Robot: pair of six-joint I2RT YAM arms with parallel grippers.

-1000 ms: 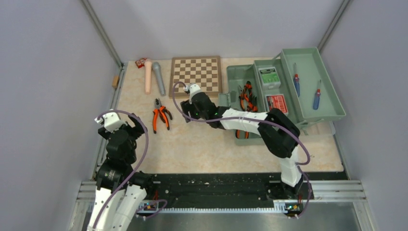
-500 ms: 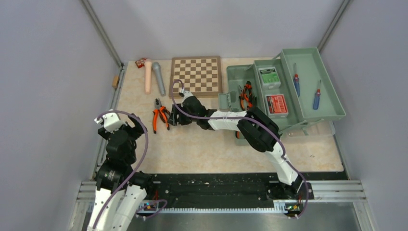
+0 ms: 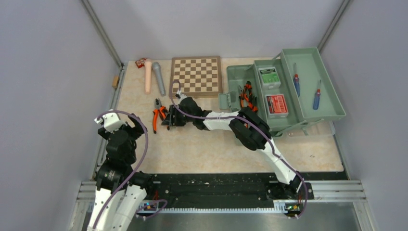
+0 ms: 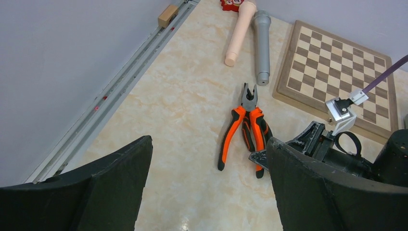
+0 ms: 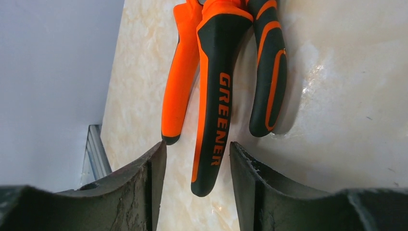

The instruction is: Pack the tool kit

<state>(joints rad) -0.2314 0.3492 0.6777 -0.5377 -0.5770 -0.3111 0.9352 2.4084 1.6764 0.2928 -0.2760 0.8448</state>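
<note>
Pliers [image 5: 214,72] lie ahead of my right claw [image 5: 197,149], one handle between its parted fingers [image 5: 139,192] (gaps both sides), long axis along the reach; left claw [image 4: 209,142] released.

Grey walls [image 3: 48,72], beige marbled tabletop [image 3: 202,147]

A: Any legible text?
B: One entry: "GREENER", in orange capitals, running lengthwise down a black handle of the pliers [image 5: 216,115], seen in the right wrist view.
A: Box labels?
B: Print on the green-labelled box [image 3: 269,76] and red-labelled box [image 3: 276,104] is too small to read.
</note>
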